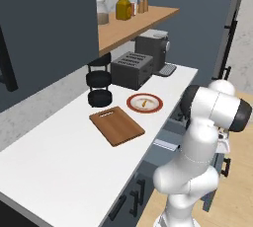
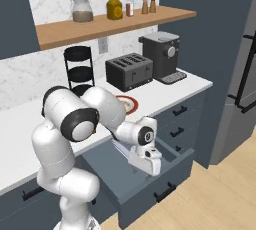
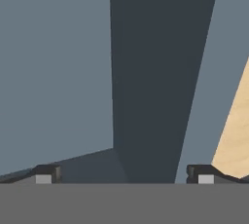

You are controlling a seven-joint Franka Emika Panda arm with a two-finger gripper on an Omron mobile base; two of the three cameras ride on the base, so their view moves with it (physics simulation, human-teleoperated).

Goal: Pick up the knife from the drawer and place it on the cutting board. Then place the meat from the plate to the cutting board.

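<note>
We see the gripper (image 3: 124, 174) hanging inside the open drawer (image 2: 150, 184), its two fingertips (image 3: 46, 173) spread as wide as they go and holding nothing — between them lie the blue-grey floor and a dark inner wall of the drawer. In the right base view the hand (image 2: 145, 160) points down into the drawer. Just beside the hand, on the side toward the counter, a pale silver strip (image 2: 120, 148) lies on the drawer floor; it may be the knife blade, but we cannot tell for certain, as the wrist covers much of it.

The cutting board (image 1: 117, 125) lies flat on the white counter (image 1: 54, 162), above and behind the gripper, its slot end turned toward the wall. The plate (image 1: 145, 103) sits just beside the board, apart from it, and the small tan piece of meat (image 1: 144, 103) rests in its white centre.

Farther back from the hand stand a black tiered rack (image 1: 99, 84), a dark toaster (image 1: 131, 69) and a coffee machine (image 1: 153, 49) — with jars (image 1: 123, 8) on the wooden shelf (image 1: 133, 23) above them.
</note>
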